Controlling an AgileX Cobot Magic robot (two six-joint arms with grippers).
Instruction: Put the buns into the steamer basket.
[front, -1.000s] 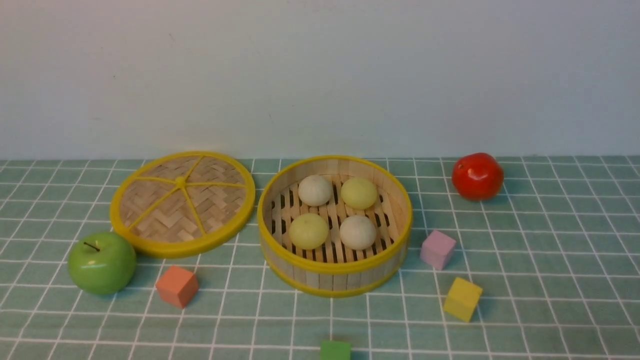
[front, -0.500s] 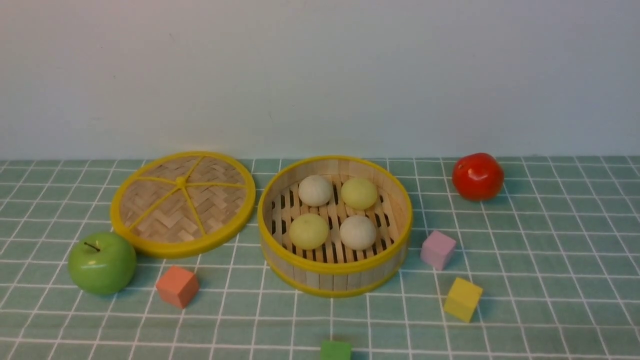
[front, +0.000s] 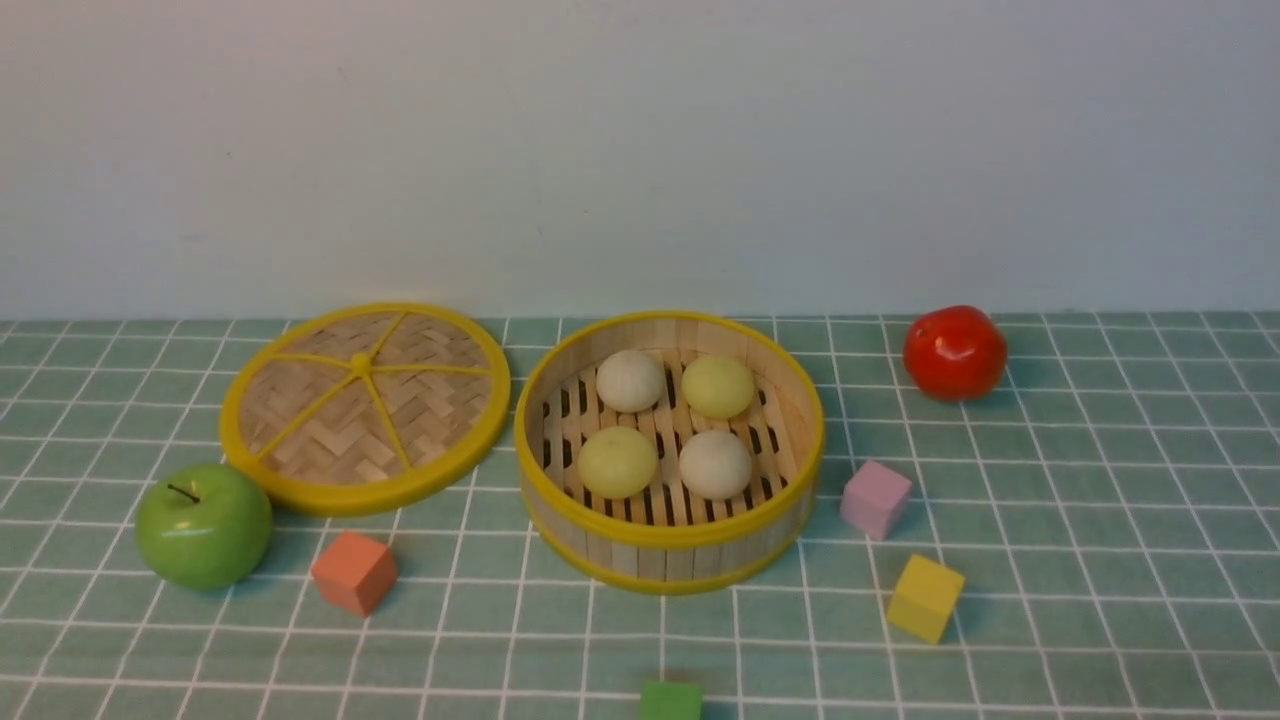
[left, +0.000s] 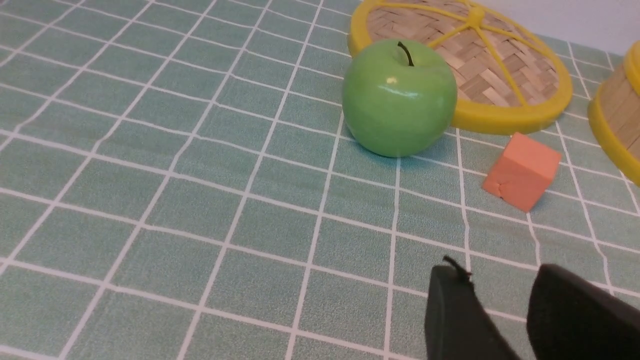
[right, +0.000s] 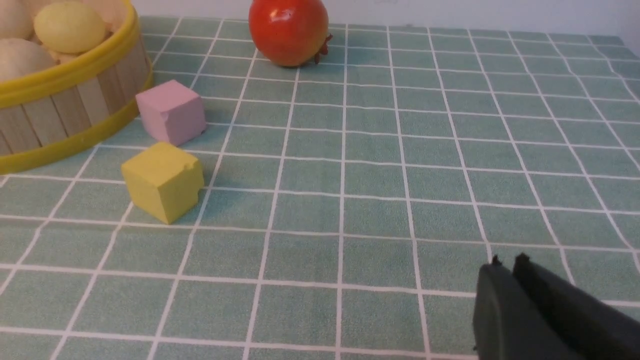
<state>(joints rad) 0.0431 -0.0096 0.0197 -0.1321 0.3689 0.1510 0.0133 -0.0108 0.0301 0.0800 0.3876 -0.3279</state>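
Note:
The steamer basket (front: 670, 535) stands mid-table with its lid off. Inside it lie the buns: two cream ones (front: 630, 380) (front: 715, 464) and two pale yellow-green ones (front: 718, 386) (front: 617, 462). Neither arm shows in the front view. In the left wrist view my left gripper (left: 497, 272) hovers open over bare cloth with nothing between its fingers, and the basket's wall (left: 622, 110) is at the frame's edge. In the right wrist view my right gripper (right: 509, 261) is shut and empty over the cloth, far from the basket (right: 60, 107) and its buns (right: 69, 26).
The flat woven lid (front: 365, 405) lies left of the basket, with a green apple (front: 203, 525) and an orange cube (front: 353, 572) in front of it. A red tomato (front: 955, 352), a pink cube (front: 875, 498) and a yellow cube (front: 925, 597) sit right. A green cube (front: 670, 700) is near the front edge.

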